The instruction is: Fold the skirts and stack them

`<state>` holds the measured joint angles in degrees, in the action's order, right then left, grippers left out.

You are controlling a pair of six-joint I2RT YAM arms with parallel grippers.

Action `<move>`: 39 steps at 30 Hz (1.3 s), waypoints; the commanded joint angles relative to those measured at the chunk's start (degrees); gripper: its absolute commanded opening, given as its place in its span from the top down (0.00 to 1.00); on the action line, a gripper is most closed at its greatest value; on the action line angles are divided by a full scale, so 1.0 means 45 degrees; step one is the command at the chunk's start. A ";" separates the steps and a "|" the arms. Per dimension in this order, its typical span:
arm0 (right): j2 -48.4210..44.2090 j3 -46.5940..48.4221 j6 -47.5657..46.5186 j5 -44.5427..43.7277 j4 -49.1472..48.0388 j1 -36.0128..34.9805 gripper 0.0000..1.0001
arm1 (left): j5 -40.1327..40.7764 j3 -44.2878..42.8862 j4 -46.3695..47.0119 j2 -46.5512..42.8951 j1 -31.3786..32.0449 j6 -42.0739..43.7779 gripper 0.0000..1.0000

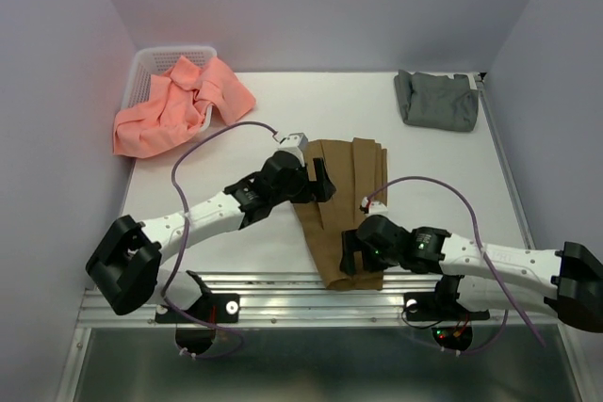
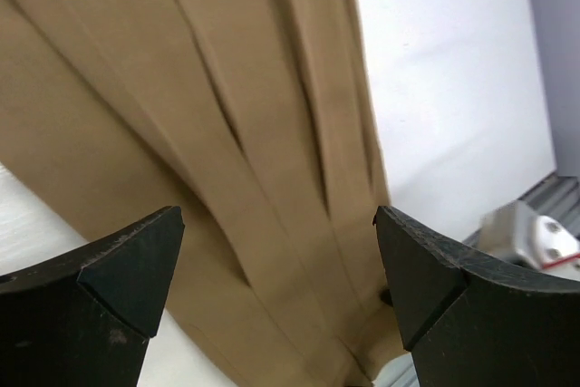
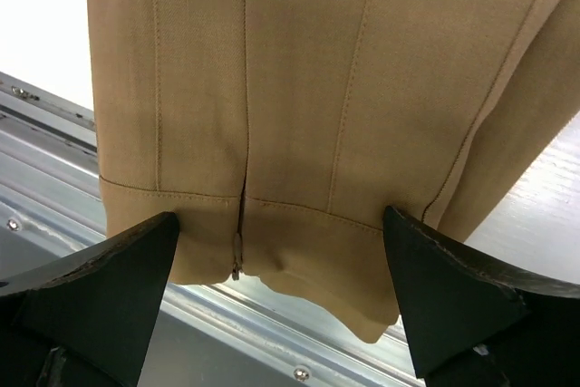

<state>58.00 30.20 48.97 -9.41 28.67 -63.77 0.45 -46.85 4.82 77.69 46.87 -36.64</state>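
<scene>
White-walled, the enclosure holds a white bench [image 1: 443,148] with an aluminium rail [image 1: 283,284] along its near edge. At the middle of the bench lies a tan-brown cloth skirt with long pleats [image 1: 349,162], spread flat, its stitched waistband end reaching over the near edge onto the rail.

Above the left side of the tan-brown skirt hangs the left pincer [image 1: 320,181], spread wide and holding nothing. In its wrist view, pleats run between the two black fingertips.

The right pincer [image 1: 350,256] is over the skirt's waistband end. It is also spread wide, one tip to each side of the band and closed on nothing. Its wrist view shows the zip seam between the tips, nearer the left one.

Far to the skirt's back left, a crumpled salmon-pink cloth skirt [image 1: 179,105] spills from a white plastic lattice basket [image 1: 155,58] onto the bench. At the skirt's back right, well apart, a grey cloth skirt [image 1: 435,99] lies folded flat near the wall.
</scene>
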 commanded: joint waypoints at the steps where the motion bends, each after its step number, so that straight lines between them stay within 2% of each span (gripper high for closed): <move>1: 0.0061 0.0787 -0.0433 0.0137 -0.0726 0.0069 0.00 | -0.0041 0.0390 0.1351 -0.0798 0.0306 -0.0450 0.01; 7: 0.0138 0.1978 -0.1233 0.0333 -0.0531 0.0069 0.00 | 0.0037 0.1093 0.1351 -0.1326 0.0463 -0.0743 0.01; 13: 0.0957 0.2157 -0.1175 -0.0019 -0.0550 0.0069 0.00 | 0.0057 0.1893 0.1448 -0.2048 0.0677 -0.1230 0.01; 17: 0.1565 0.1807 -0.0356 -0.0155 -0.0530 0.0069 0.00 | -0.0041 0.2383 0.1507 -0.2420 0.1184 -0.1583 0.01; 21: 0.0961 0.0675 0.0171 -0.0057 -0.0530 0.0673 0.00 | -0.0041 0.2715 0.1819 -0.2538 0.1751 -0.1759 0.01; 28: 0.0607 -0.1298 0.0583 -0.0329 -0.0608 0.0792 0.00 | -0.0002 0.2501 0.2873 -0.0726 0.2221 -0.1662 0.01; 32: 0.1171 -0.1339 0.0252 -0.0507 -0.0939 0.1065 0.00 | 0.0466 0.2365 0.3187 0.0370 0.2162 -0.1584 0.01; 39: 0.2949 -0.0636 -0.0744 -0.0370 -0.1856 0.2567 0.00 | 0.1033 0.1720 0.3265 0.2498 0.1382 -0.1524 0.01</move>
<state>65.73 29.71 49.17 -8.93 21.45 -56.16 1.93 -36.62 17.56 86.43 54.87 -43.99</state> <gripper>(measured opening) 0.995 0.985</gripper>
